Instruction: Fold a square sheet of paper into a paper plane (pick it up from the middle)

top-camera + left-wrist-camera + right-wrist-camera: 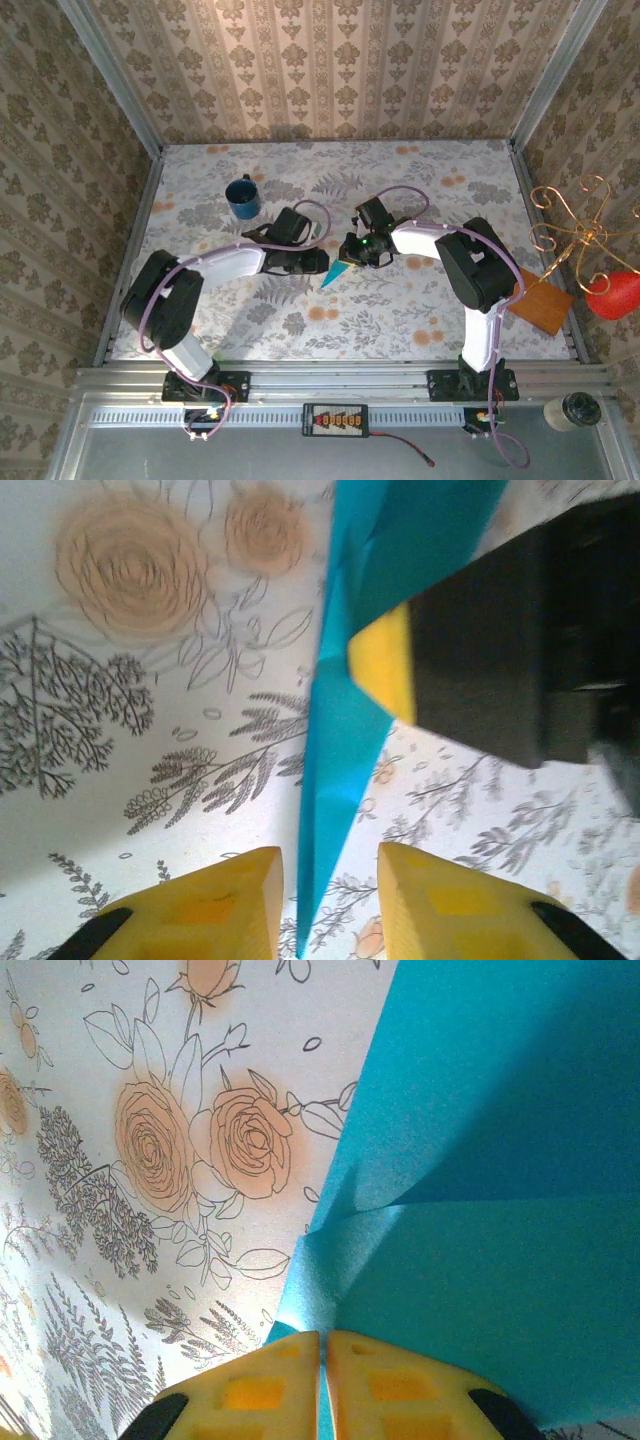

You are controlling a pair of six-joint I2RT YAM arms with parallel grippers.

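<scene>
Wallpaper (330,60) in a pale damask stripe lines the walls on three sides of my counter (420,320), which wears a white cloth printed with grey ferns and orange roses. Metal rails (330,385) run along its near edge, where my two arms are bolted.

Toward the far left of the counter a dark blue mug (242,196) stands upright, well apart from everything else. My left arm reaches in from the left to the middle of the counter, and my left claw (318,262) is spread. From its wrist camera, its yellow fingers (220,905) stand apart with the narrow tip of the folded paper (340,750) hanging in the gap, and I cannot tell that either finger touches it.

The folded paper (333,273), bright turquoise and creased to a point, sits at mid-counter between my two claws. My right claw (347,255) pinches it on the wider end. Its fingers (260,1390) are pressed together on an edge of the sheet, and a crease runs across the blue above them.

At the right edge an orange-brown board (540,298) lies flat. A gold wire ornament (570,215) and a red object (612,293) stand beyond it.
</scene>
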